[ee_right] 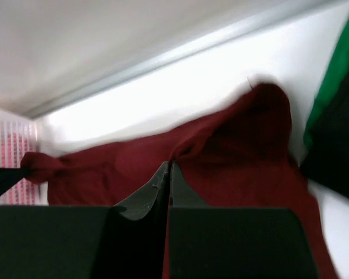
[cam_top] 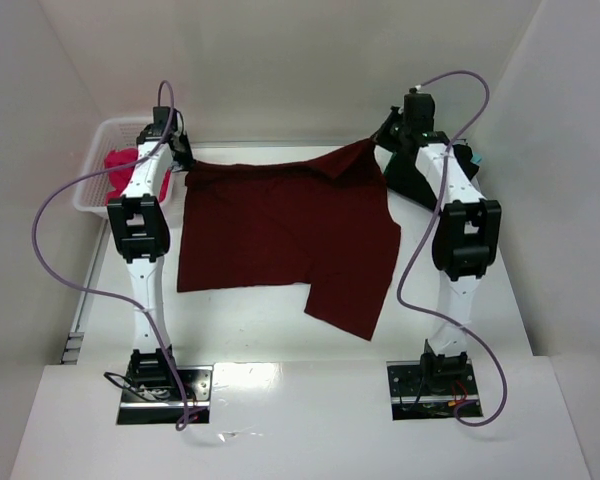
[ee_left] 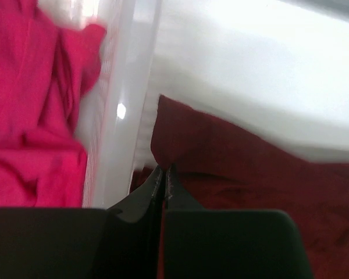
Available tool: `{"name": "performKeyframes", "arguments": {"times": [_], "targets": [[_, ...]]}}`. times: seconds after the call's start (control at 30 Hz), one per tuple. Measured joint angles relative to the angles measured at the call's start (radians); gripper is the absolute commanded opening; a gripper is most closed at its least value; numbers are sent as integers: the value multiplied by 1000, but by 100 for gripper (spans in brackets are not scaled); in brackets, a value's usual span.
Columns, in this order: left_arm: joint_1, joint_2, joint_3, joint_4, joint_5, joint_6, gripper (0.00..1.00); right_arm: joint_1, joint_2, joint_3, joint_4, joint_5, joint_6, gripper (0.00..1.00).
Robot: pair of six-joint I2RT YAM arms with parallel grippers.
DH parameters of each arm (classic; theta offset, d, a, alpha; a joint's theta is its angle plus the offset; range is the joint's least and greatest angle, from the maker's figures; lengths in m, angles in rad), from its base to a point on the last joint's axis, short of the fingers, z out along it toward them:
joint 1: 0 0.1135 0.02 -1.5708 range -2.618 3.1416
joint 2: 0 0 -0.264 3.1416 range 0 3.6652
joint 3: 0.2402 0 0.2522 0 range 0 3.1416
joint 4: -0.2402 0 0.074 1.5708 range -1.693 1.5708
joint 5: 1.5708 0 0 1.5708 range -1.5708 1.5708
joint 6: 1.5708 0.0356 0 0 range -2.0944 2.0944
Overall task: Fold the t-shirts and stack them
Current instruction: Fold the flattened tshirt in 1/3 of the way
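The dark maroon t-shirt (cam_top: 280, 235) lies spread over the middle of the table, one sleeve hanging toward the front. My left gripper (cam_top: 186, 163) is shut on its far left corner; the left wrist view shows the jaws pinched on that maroon cloth (ee_left: 221, 157). My right gripper (cam_top: 378, 143) is shut on its far right corner, which is lifted; the right wrist view shows the maroon cloth (ee_right: 232, 151) pinched there. The bright pink t-shirt (cam_top: 120, 162) lies bunched in the basket and shows in the left wrist view (ee_left: 29, 104). The black t-shirt (cam_top: 412, 180) and a teal edge (cam_top: 472, 158) lie at the far right.
The white lattice basket (cam_top: 92, 178) stands at the far left, its wall (ee_left: 125, 104) right beside my left gripper. White walls enclose the table at the back and both sides. Purple cables loop off both arms.
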Motion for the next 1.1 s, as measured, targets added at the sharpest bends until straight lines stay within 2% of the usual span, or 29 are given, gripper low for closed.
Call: {"name": "performKeyframes", "arguments": {"times": [0.13,0.4,0.77,1.1], "targets": [[2,-82,-120,-9,6,7,0,0,-126,-185,13,-7,19,0],[4,-153,-227,16,7,10,0,0,-188,-403,35,-15,44,0],[-4,-281,-442,57,1,11,0,0,-231,-463,41,-5,60,0],[-12,-348,-467,72,-21,11,0,0,-250,-493,45,20,59,0]]}}
